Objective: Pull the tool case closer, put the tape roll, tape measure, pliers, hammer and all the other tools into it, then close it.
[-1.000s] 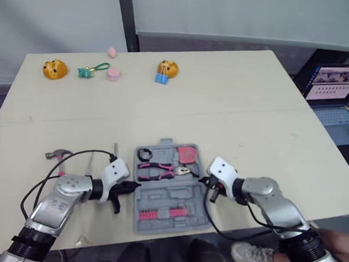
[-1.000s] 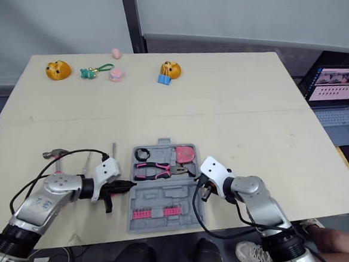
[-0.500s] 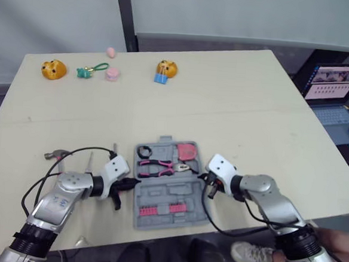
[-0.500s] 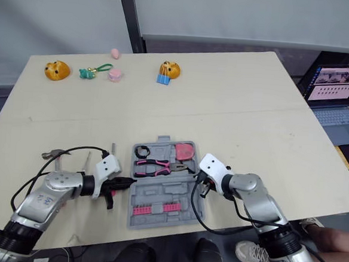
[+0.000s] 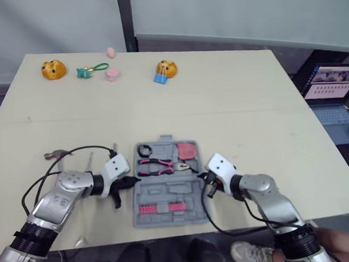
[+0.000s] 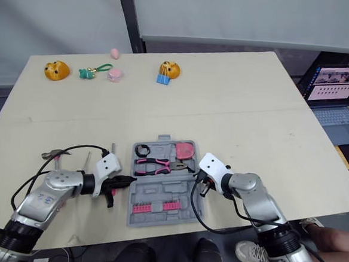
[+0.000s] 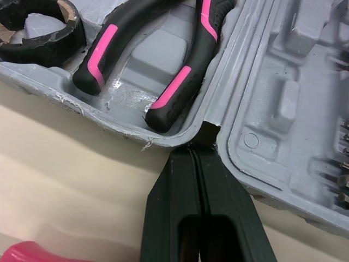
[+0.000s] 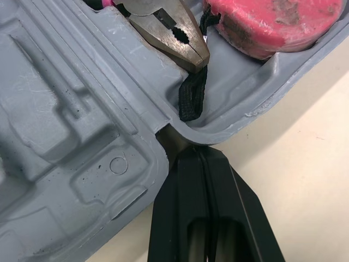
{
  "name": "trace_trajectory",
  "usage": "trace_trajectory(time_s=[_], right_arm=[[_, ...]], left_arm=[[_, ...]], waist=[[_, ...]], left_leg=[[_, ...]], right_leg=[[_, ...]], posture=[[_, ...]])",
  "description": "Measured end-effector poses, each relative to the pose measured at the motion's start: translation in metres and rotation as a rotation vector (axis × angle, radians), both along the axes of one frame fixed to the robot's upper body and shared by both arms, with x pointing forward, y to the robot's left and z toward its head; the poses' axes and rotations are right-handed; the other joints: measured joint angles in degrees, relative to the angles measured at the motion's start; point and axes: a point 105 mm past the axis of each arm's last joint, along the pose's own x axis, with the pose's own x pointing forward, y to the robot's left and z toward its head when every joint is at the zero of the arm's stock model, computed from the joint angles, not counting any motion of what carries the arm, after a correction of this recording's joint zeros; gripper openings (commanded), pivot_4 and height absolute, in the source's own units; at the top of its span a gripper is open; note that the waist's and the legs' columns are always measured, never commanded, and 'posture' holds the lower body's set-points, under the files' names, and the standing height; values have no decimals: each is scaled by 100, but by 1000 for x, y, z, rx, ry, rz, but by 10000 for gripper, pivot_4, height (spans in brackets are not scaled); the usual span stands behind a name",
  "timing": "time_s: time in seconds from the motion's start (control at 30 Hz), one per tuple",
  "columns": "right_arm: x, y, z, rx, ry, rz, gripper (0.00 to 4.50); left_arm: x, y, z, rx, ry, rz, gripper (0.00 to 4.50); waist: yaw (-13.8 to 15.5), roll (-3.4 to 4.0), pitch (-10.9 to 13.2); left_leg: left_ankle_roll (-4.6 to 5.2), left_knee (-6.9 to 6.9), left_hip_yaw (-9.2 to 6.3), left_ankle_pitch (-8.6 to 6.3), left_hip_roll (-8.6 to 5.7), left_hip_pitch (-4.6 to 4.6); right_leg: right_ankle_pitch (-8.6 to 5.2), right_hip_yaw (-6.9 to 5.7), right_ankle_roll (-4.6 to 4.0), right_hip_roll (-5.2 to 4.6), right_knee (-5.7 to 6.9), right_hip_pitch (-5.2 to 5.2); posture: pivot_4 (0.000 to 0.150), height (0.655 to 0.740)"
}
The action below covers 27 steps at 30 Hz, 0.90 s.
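Observation:
The grey tool case [image 5: 168, 198] lies open near the table's front edge. Its far half holds a black tape roll [image 5: 145, 151], pink-handled pliers [image 5: 160, 165] and a pink tape measure [image 5: 188, 151]. Pink bits [image 5: 154, 209] sit in the near half. My left gripper [image 5: 132, 181] is shut, its tips against the left end of the hinge [image 7: 207, 134]. My right gripper [image 5: 202, 178] is shut too, touching the right end of the hinge [image 8: 172, 139]. A hammer [image 5: 58, 154] and two thin screwdrivers [image 5: 114, 151] lie on the table left of the case.
Small toys line the far edge: an orange plush [image 5: 53, 69], a green keychain [image 5: 86, 71], a pink piece [image 5: 111, 74] and an orange toy with a blue clip [image 5: 164, 70]. A laptop [image 5: 333, 88] stands off to the right. A person's shoe [image 5: 251, 254] shows below the front edge.
The case has shifted a little toward the far edge between the two grippers. Both grippers stay shut at the hinge ends.

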Motion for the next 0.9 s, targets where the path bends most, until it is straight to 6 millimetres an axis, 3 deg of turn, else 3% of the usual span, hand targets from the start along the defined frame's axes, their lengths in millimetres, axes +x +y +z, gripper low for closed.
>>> trace_trajectory(time_s=[0.9], right_arm=[[8, 2, 2, 4, -17, -24, 0]], left_arm=[[5, 0, 2, 20, -18, 9, 338]], waist=[[-4, 0, 0]], left_leg=[[-1, 0, 0, 0, 0, 0]], right_leg=[[0, 0, 0, 0, 0, 0]], posture=[[1500, 7400]])
